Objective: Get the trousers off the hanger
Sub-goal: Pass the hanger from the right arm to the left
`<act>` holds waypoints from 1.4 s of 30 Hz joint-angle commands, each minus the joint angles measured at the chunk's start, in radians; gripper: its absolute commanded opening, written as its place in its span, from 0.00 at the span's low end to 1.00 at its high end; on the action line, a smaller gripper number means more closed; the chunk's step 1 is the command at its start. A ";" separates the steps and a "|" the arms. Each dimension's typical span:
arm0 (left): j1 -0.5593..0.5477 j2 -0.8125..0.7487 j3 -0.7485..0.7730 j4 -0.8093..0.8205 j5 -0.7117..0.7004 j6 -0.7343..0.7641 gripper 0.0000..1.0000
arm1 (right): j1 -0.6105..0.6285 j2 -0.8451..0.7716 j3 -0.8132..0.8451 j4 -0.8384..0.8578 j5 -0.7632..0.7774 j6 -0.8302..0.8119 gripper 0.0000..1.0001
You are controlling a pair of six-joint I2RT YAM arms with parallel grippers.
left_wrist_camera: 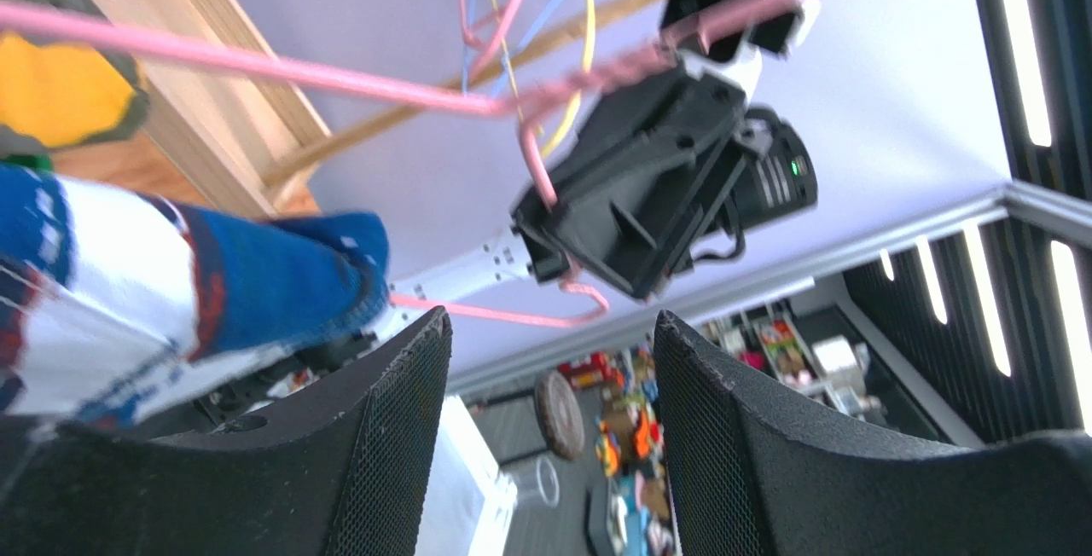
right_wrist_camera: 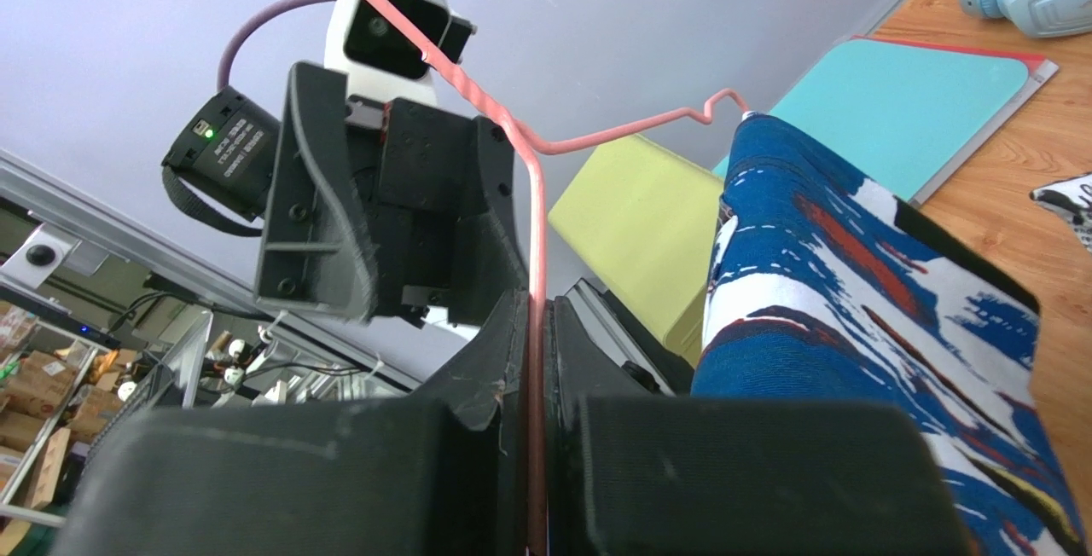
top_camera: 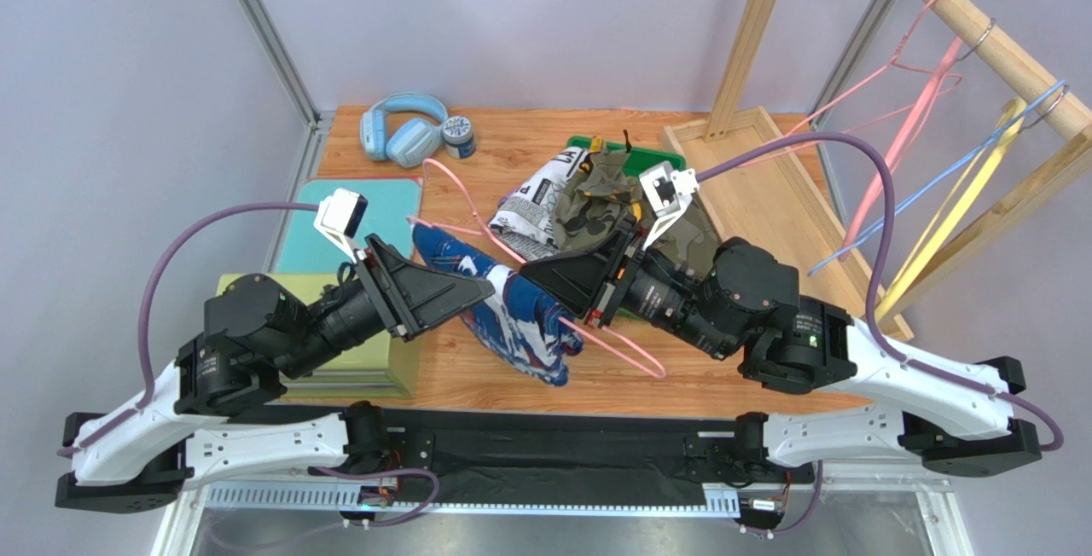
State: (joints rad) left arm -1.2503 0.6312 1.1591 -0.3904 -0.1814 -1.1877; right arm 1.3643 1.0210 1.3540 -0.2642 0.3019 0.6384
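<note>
Left gripper gapes, nothing between its fingers, just beside the blue print trousers draped over the pink hanger. Right gripper is clenched on that hanger. Best pinch only cloth, at 1 free edge, then draw it away while the right arm braces the hanger level.
</note>
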 commanded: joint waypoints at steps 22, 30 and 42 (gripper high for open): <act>-0.001 0.061 0.076 0.053 -0.069 0.060 0.07 | 0.160 0.030 0.028 0.191 0.034 -0.059 0.00; -0.001 0.025 0.129 0.010 -0.012 0.080 0.00 | 0.160 0.056 0.100 0.023 -0.024 -0.123 0.00; -0.001 0.018 0.163 -0.015 0.022 0.097 0.00 | 0.160 0.061 0.108 0.029 -0.075 -0.181 0.18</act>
State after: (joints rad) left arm -1.2552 0.6613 1.2644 -0.4957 -0.1818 -1.1397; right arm 1.5101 1.1187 1.4189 -0.2642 0.2710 0.5064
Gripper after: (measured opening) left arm 0.018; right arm 0.144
